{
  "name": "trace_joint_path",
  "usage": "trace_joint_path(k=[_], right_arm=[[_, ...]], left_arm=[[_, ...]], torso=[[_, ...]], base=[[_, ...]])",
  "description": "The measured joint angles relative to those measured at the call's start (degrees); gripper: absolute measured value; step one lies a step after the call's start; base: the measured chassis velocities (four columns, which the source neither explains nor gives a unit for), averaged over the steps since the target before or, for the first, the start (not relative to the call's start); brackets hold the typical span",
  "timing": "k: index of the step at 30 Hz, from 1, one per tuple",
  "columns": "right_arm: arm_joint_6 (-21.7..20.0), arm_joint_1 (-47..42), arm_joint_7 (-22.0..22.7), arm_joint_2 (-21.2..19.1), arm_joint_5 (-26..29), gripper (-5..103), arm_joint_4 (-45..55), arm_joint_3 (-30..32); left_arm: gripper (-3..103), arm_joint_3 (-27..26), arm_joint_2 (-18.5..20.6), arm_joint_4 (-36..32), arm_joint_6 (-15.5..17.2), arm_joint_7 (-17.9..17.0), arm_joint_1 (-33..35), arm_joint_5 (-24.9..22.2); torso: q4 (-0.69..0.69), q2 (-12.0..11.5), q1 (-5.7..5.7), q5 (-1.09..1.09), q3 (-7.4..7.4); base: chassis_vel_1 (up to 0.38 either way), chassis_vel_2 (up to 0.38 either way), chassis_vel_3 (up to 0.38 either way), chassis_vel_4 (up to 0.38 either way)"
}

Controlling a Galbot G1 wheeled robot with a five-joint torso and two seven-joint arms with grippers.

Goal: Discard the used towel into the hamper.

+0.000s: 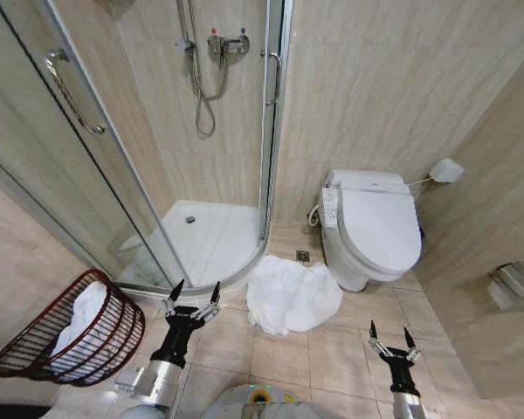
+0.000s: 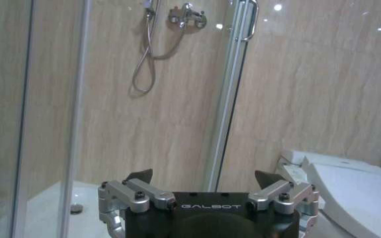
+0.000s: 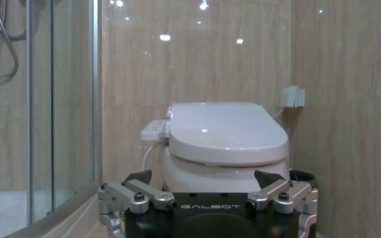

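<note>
Towel (image 1: 293,295) lies crumpled on the floor between shower and toilet, hamper (image 1: 35,358) well apart at the left. Left claw (image 1: 192,298) and right claw (image 1: 393,341) are wide open, empty. A loose corner could trail outside the rim.

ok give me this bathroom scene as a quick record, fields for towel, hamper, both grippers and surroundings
towel: white towel crumpled on the floor tiles between shower and toilet, not held
hamper: reddish-brown basket at the robot's left, tilted, white cloth already inside
left gripper: open, raised, between hamper and towel, holding nothing
right gripper: open, low at the robot's right, empty
surroundings: glass shower stall ahead-left, toilet with lid closed ahead-right
</note>
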Motion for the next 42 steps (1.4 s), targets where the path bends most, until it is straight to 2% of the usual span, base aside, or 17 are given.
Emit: trace_joint_path(k=[42], right_arm=[[0.90,1.05,-3.60,-0.17,2.64,100,-2.30,-0.55]], left_arm=[[100,0.00,0.00,0.00,0.00,0.00,0.00,0.00]], torso=[[0.00,-9.97,-4.30,-0.01,-5.66]], base=[[0.000,0.000,0.000,0.000]])
